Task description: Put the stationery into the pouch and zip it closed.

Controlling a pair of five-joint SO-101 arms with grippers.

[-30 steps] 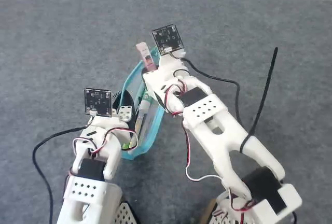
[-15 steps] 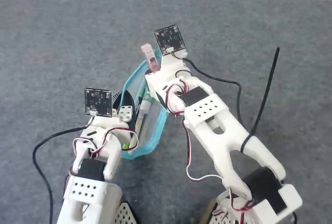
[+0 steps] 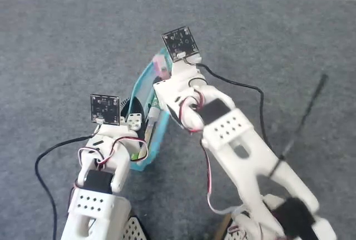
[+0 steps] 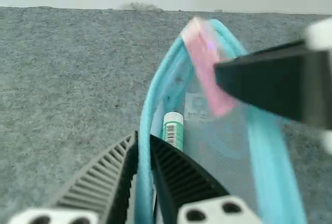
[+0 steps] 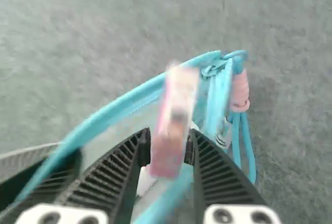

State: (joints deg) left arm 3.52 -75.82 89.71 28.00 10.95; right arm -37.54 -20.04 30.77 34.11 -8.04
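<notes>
Right wrist view: right jaws open around a flat pink stationery piece at the clear turquoise-edged pouch mouth; left jaws pinch its rim.

The pink item is being blurred in the right pincer. The pouch is being partly hidden by both arms, the tube by the left pincer.

High camera sits overhead, looking down from the 6 o'clock edge across the table toward 12. Left wrist camera sits tight behind the left gripper, facing the pouch. Right wrist camera hugs the right gripper likewise. All three share pouch and pink piece.
</notes>
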